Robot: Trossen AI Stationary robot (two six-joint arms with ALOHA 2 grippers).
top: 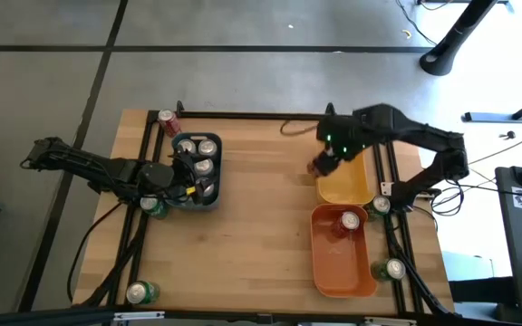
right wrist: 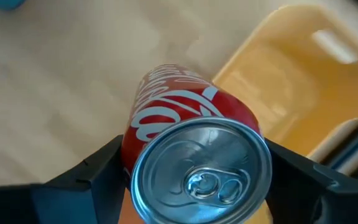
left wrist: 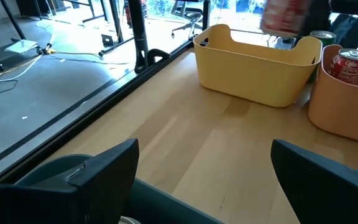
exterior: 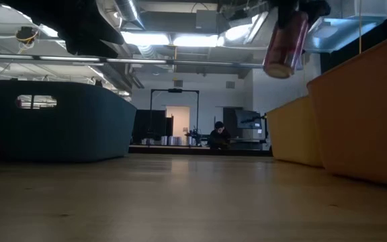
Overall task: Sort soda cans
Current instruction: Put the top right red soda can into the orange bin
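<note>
My right gripper (right wrist: 194, 177) is shut on a red soda can (right wrist: 179, 118), lifted above the table beside the left edge of the yellow bin (top: 344, 184). In the low view the red can (exterior: 286, 44) hangs high over the wood. My left gripper (left wrist: 204, 186) is open and hovers over the blue-grey bin (top: 178, 201), which holds several silver cans (top: 205, 148). The orange bin (top: 338, 263) holds another red can (top: 350, 222). Green cans (top: 155, 206) stand upright at the table's edges, and one red can (top: 168, 119) stands at the far left corner. My right gripper pinches the red can between its two fingers (right wrist: 89, 180), on opposite sides of the body near the silver top end (right wrist: 201, 171). The fingers come from above. The can is lifted clear and hangs slightly tilted, its bottom end (exterior: 277, 70) pointing down.
The yellow bin (left wrist: 253, 62) and orange bin (left wrist: 347, 99) sit side by side at the table's right. More green cans (top: 388, 269) stand by the right rail and at the near left corner (top: 141, 292). Bare wood (top: 261, 226) lies between the bins. A person (exterior: 217, 134) sits far behind.
</note>
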